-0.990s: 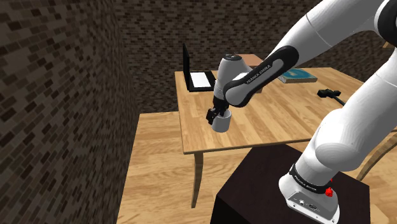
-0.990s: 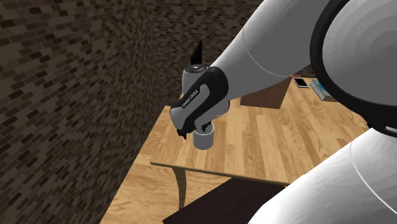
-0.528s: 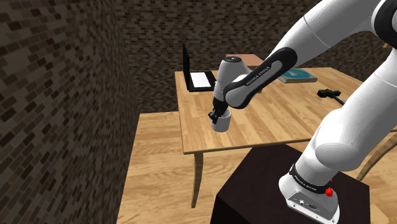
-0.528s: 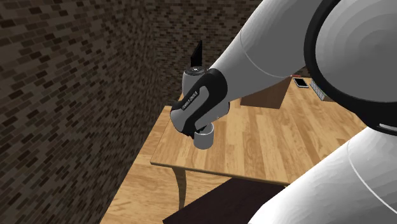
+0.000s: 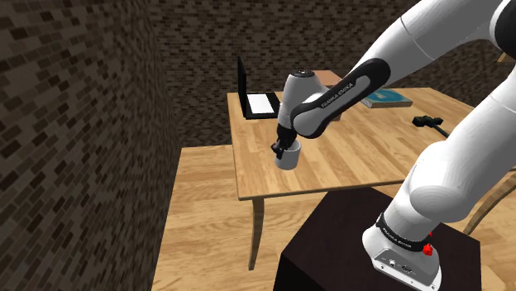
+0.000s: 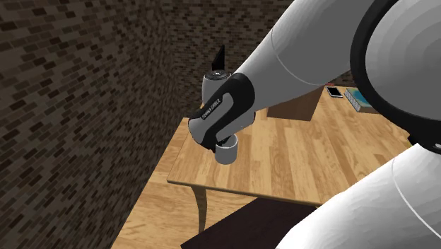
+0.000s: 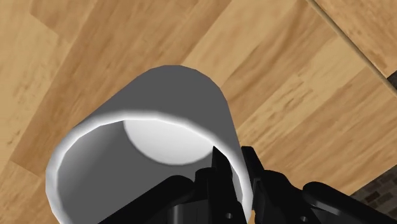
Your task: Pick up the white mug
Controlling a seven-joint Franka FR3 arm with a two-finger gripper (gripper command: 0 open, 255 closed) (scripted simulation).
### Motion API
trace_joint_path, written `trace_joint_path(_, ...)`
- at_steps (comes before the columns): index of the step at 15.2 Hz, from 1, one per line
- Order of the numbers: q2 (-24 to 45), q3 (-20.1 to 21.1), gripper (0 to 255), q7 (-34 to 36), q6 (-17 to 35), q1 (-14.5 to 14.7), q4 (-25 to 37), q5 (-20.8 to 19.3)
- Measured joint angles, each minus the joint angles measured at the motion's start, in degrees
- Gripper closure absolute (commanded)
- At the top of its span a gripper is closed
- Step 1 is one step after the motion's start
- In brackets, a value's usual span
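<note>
Above the table [image 5: 355,161] — arm [image 5: 331,103] downward; tool [image 7: 232,160] tight on mug [image 7: 172,95] rim.

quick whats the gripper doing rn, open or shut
Gripper: shut on the mug, with the mug's wall clasped between the fingers, one inside the rim and one outside.

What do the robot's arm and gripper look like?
A white arm of rounded links with dark joints. Its black-and-grey wrist link bears small white lettering. The white base carries a small red mark. The two-finger gripper is all black.
</note>
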Motion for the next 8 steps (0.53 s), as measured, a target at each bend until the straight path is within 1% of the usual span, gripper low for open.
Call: trace_joint_path(8,-5.33,-0.17,255,-0.86,-7.45,0.28,2.15,0.83)
